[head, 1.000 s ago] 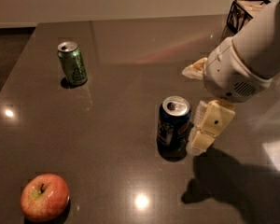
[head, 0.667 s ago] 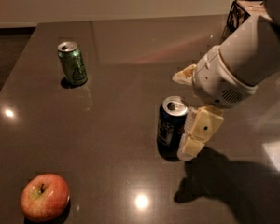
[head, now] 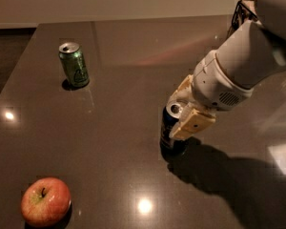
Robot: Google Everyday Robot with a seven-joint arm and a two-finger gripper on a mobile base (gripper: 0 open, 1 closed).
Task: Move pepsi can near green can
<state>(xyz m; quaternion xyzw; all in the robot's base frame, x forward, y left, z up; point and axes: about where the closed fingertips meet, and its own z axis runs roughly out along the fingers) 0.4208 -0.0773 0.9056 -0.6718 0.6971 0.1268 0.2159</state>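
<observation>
Two upright cans, well apart.
Dark pepsi can at the gripper; green can far left.

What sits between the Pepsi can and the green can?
Nothing; the camera view shows bare table from green can to pepsi can, where the gripper is.

My gripper, right of the worktop's centre, hides the right side of the pepsi can; I can't read its logo. The arm runs off top right.

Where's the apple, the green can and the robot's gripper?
apple [head: 46, 201]: camera view, red front skin.
green can [head: 75, 67]: camera view, its side.
gripper [head: 176, 113]: camera view, its middle, at pepsi can [head: 168, 132] top.
</observation>
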